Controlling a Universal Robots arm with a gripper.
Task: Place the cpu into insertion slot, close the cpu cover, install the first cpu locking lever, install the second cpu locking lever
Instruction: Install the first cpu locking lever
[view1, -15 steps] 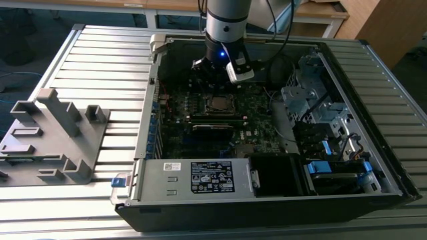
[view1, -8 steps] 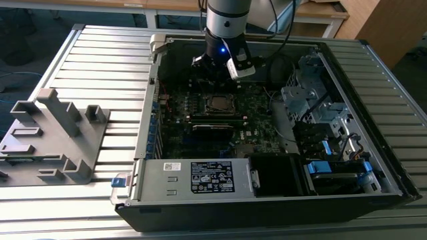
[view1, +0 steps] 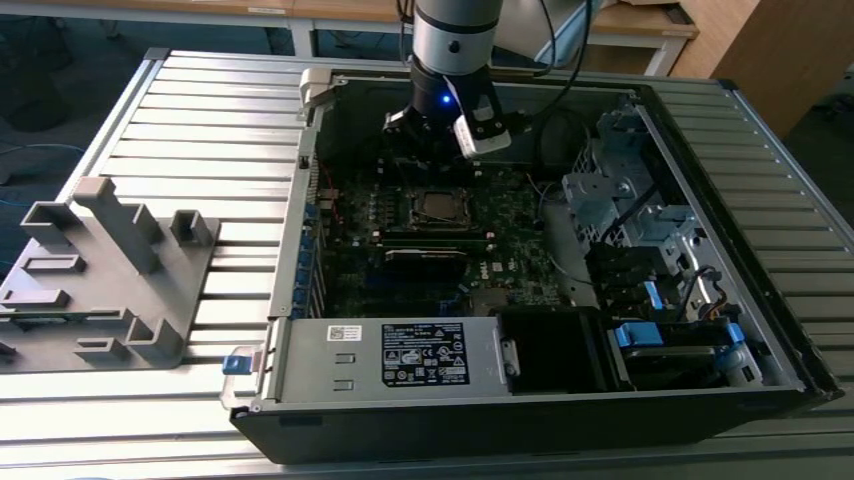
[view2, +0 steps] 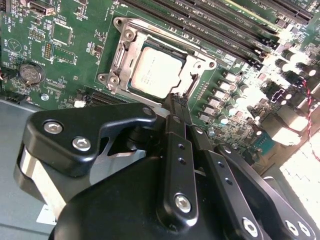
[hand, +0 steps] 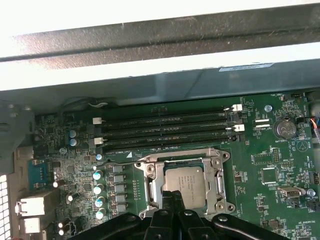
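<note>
Gripper (view2: 179, 106) was noted nearest the lens in both wrist views, fingers drawn together with nothing seen between them. The tips were held clear above the cpu and its cover (view2: 122, 47), without contact. The cpu (view2: 157, 72) was found seated in the insertion slot (hand: 159, 186), with the cover laid flat around it.

Step judged: lever work, with placing and closing done. A thin wire locking lever (hand: 117, 163) was seen beside the cover; whether it was latched could not be told. A short, low push along the cover's edge was judged needed, the chip face kept untouched.

Room was bounded by capacitors (hand: 98, 187) just beside the slot, memory slots (hand: 165, 127) beyond, and the case wall (hand: 150, 75) farthest. Open space lay above.
</note>
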